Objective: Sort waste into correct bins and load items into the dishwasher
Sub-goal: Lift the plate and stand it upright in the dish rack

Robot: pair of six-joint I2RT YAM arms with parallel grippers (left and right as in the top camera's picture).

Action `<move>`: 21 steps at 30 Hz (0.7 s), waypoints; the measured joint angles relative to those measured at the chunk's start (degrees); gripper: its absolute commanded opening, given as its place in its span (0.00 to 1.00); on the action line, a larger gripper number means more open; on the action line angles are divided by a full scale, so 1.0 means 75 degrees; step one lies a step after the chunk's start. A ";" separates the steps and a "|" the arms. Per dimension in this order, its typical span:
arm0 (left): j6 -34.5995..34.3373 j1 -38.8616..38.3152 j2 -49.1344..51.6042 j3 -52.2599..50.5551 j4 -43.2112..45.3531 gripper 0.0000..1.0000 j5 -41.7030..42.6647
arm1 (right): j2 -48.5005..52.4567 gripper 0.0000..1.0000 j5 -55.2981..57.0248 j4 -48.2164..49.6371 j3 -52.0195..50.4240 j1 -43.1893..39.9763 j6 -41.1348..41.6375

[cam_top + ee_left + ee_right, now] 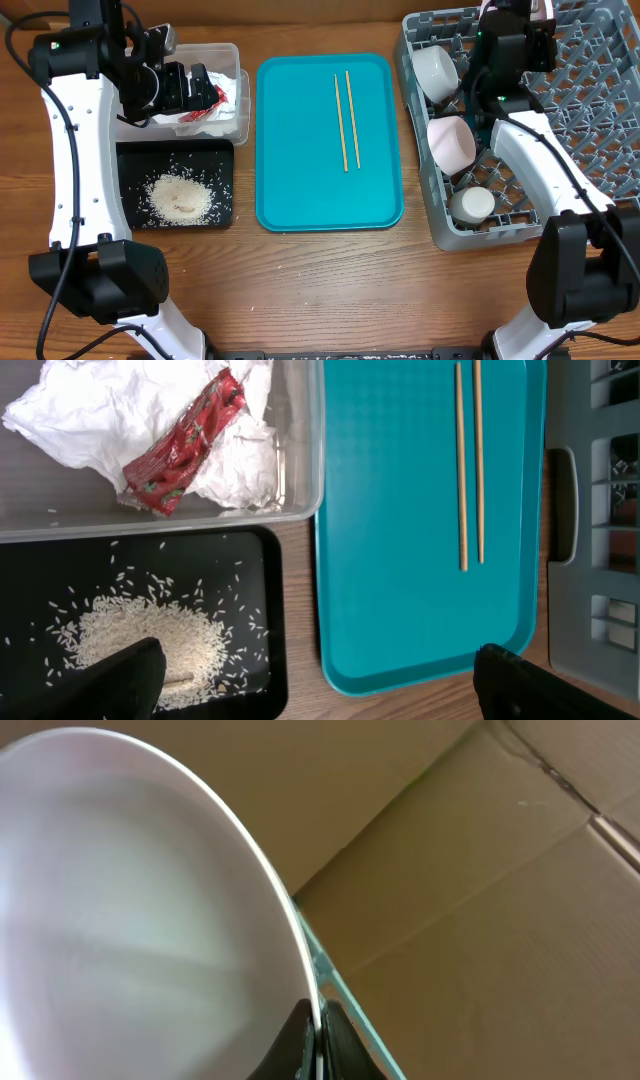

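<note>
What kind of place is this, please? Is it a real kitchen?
Likely a robot test bench, not a home kitchen: the grey dish rack stands on a wooden table, and plain cardboard fills the background.

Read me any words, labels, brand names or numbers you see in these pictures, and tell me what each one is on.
Nothing can be read.
Red foil wrapper in the clear tub: some print, too blurred to read.
Teal tray, dish rack, black tray, white bowl in the right gripper: no lettering visible.
</note>
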 measured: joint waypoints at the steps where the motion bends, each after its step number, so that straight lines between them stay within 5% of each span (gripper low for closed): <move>1: 0.0003 0.0000 0.0000 0.0000 -0.0003 1.00 0.0000 | 0.0000 0.04 -0.0061 -0.0219 0.0000 0.0000 -0.0003; 11: 0.0003 0.0000 0.0000 0.0000 0.0000 1.00 0.0000 | 0.0102 0.04 -0.0513 -0.1323 -0.0009 -0.0041 0.0737; 13: 0.0003 0.0000 0.0000 0.0000 -0.0003 1.00 0.0000 | 0.0102 0.30 -0.0542 -0.1326 -0.0009 -0.0058 0.0845; 15: 0.0003 0.0000 0.0000 0.0000 0.0000 1.00 -0.0003 | 0.0102 0.44 -0.0717 -0.1326 -0.0006 -0.0058 0.0982; 21: 0.0003 0.0000 0.0000 0.0000 -0.0003 1.00 0.0000 | 0.0175 0.61 -0.1268 -0.1335 -0.0006 -0.0047 0.1230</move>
